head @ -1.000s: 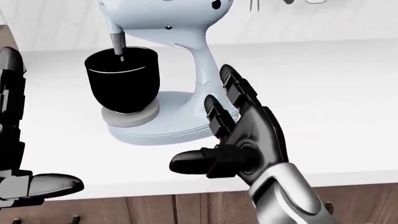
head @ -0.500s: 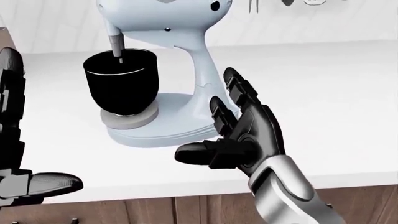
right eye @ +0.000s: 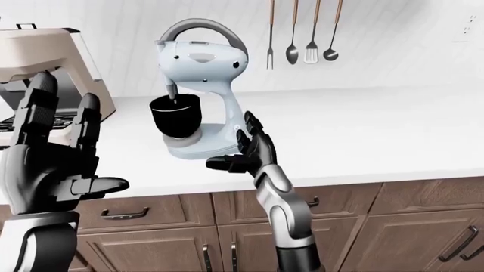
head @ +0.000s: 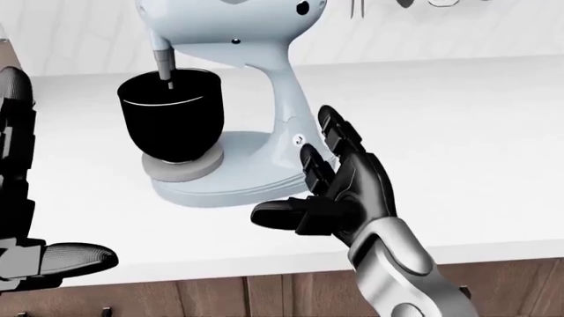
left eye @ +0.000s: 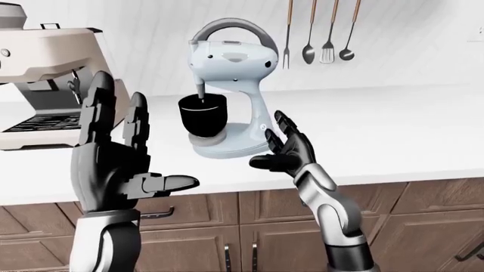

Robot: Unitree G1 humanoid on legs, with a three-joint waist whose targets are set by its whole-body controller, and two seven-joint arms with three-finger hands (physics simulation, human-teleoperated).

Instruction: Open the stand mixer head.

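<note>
Mixer head point(left eye: 231, 56) down over bowl point(left eye: 204, 116)

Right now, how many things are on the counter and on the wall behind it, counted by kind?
Stand mixer, head down over its black bowl: 1
Coffee machine, at the left of the left-eye view: 1
Hanging utensils on the wall: 4
Total: 6

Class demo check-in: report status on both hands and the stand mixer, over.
Both hands open: right hand by the stand mixer column, left hand raised, clear. Mixer head down, beater in black bowl. Nothing blocking.
</note>
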